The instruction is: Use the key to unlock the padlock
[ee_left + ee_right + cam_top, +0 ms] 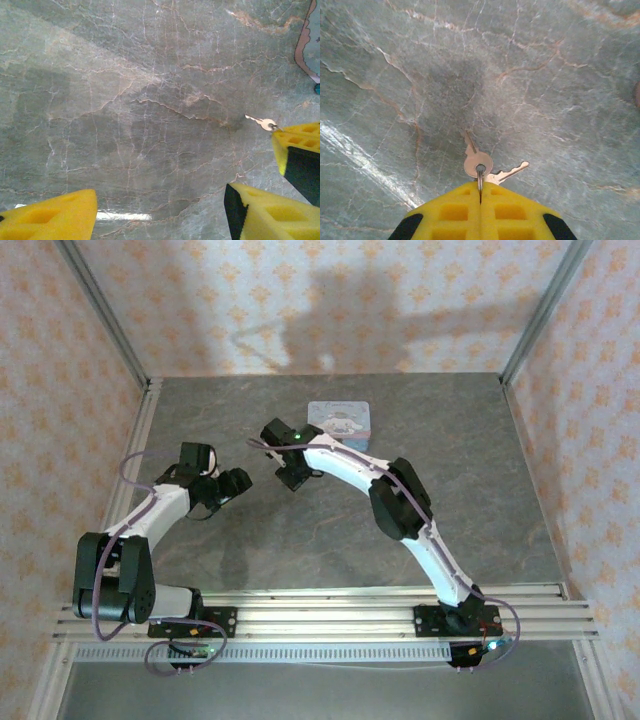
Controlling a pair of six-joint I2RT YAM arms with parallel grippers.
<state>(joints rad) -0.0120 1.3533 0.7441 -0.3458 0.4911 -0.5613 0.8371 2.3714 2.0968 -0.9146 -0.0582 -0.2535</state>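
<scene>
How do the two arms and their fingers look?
The left arm and right arm have white links, black joints and thin purple cables; a green light glows on the right wrist. The fingers are yellow blocks with square recesses and black sides.

The bench [470, 470] is a grey-green marbled slab run through with pale and rusty veins, and on it, toward the far middle, lies a flat light-blue tin [339, 421] with a cartoon lid, a tiny teal padlock [317, 89] barely showing just beside its edge.
</scene>
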